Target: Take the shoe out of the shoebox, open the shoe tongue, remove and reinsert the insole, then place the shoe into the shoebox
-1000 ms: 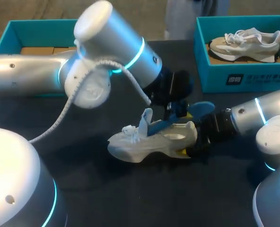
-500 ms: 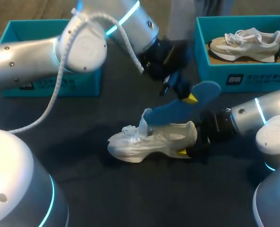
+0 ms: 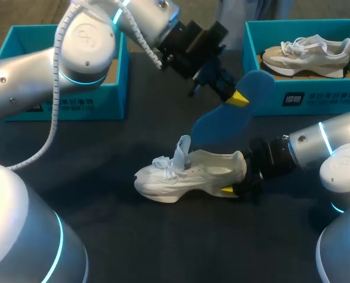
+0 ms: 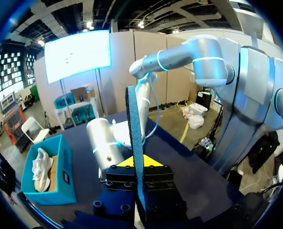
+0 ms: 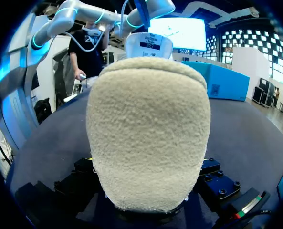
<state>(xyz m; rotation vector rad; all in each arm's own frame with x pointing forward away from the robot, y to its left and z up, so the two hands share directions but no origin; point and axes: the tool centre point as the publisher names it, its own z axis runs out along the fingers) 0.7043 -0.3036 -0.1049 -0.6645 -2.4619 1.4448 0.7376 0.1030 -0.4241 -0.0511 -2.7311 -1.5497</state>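
Note:
A white shoe lies on the dark table, toe to the left, its tongue standing up. My right gripper is at the heel, its fingers on both sides of it. The fuzzy heel fills the right wrist view. Above and behind the shoe hangs the blue insole, clear of the shoe. My left gripper is shut on the insole's upper part. The left wrist view shows the insole edge-on between the closed fingers of the left gripper.
A teal shoebox stands at the back left under my left arm. A second teal box at the back right holds another pale shoe. Bare table lies in front of the shoe.
My left arm has pulled the blue insole up out of the shoe. The shoe and the right gripper have stayed put.

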